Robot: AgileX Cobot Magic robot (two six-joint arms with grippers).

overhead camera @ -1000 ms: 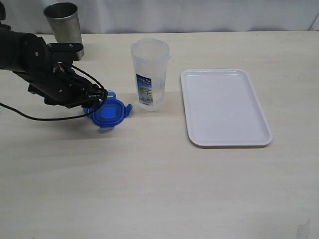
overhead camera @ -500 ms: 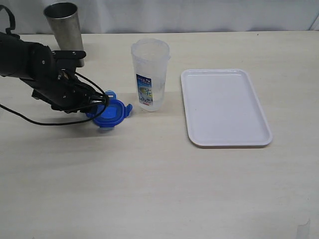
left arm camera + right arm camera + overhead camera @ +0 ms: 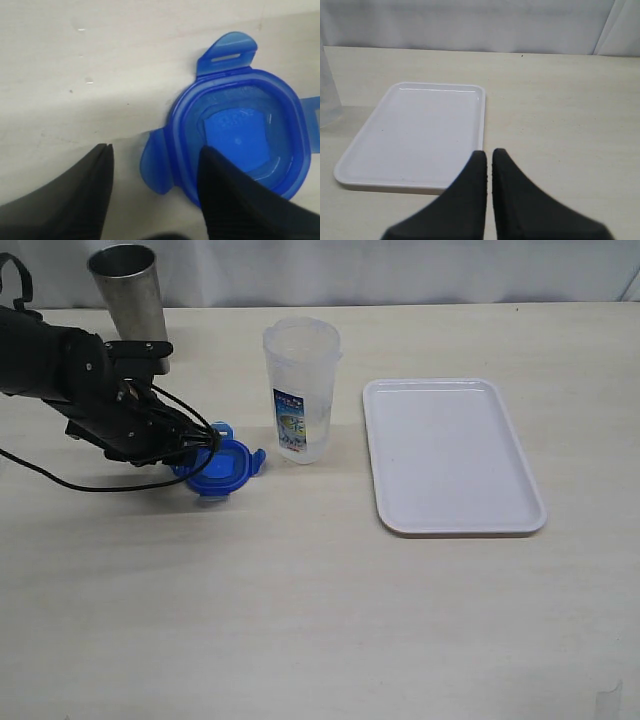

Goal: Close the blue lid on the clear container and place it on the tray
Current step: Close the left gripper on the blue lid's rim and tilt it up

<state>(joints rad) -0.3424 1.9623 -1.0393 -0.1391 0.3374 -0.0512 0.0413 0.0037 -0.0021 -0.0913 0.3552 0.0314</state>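
The blue lid (image 3: 220, 466) lies flat on the table, left of the clear container (image 3: 300, 390), which stands upright and uncovered with its printed label facing the camera. My left gripper (image 3: 200, 445) is low at the lid's left edge, open. In the left wrist view its jaws straddle one flap and the rim of the lid (image 3: 240, 135), one finger (image 3: 225, 190) over the lid, the other on the table side. The white tray (image 3: 450, 455) lies bare to the right of the container. My right gripper (image 3: 488, 155) is shut with nothing in it, hovering near the tray (image 3: 415, 130).
A tapered steel cup (image 3: 127, 285) stands at the back left behind my left arm. A black cable loops from the left arm across the table by the lid. The container's base (image 3: 327, 100) shows at the edge of the right wrist view.
My left gripper has dropped lower and shifted slightly right onto the lid's edge over the last second. The lid, container and tray have not moved.
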